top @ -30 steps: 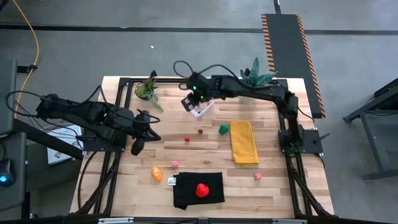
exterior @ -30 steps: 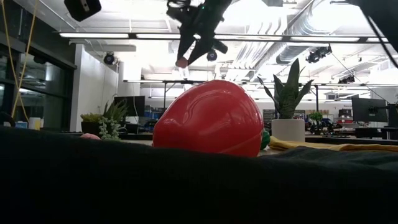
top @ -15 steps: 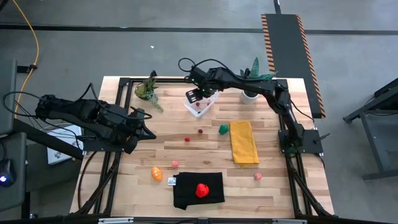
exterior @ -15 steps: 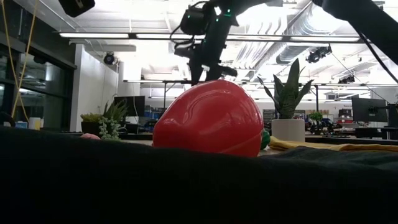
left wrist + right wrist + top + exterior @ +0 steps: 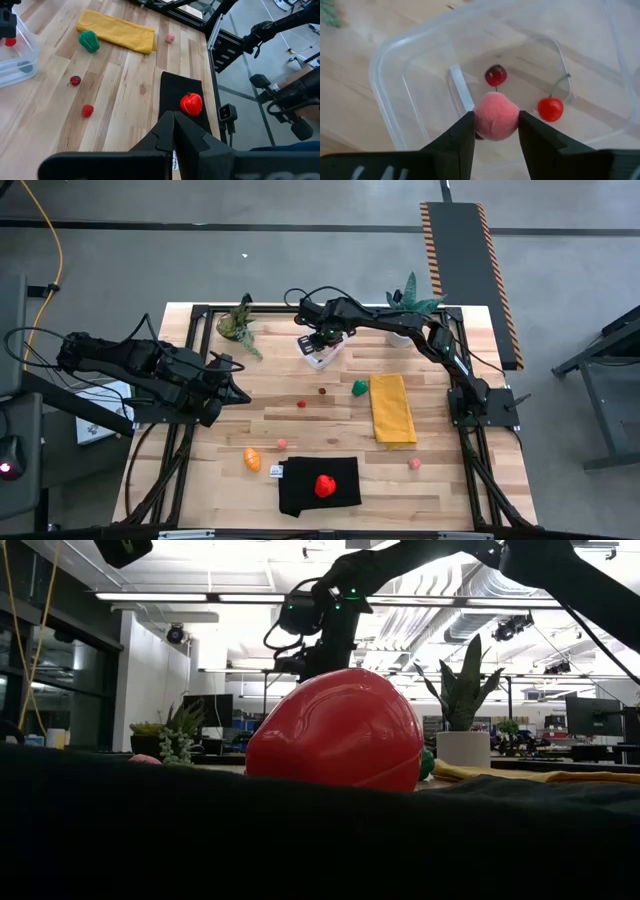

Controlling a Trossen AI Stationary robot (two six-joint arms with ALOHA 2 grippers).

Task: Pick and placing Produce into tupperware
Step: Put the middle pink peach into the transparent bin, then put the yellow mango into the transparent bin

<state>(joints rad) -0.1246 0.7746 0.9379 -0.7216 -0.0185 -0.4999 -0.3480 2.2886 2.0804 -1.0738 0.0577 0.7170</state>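
The right gripper (image 5: pixel 495 131) is clamped on a pink fuzzy fruit (image 5: pixel 495 117), right over the clear tupperware (image 5: pixel 390 115), where a dark cherry (image 5: pixel 495 75) and a red cherry (image 5: pixel 550 108) already sit. Left gripper (image 5: pixel 173 131) looks pinched together over near the table's left edge. In the low view a red pepper (image 5: pixel 335 730) blocks most of the table, so the tub is probably hidden behind it

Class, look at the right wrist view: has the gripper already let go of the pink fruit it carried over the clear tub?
No: the right gripper has the pink fruit pinched between its fingers above the tub, where two red cherries lie.
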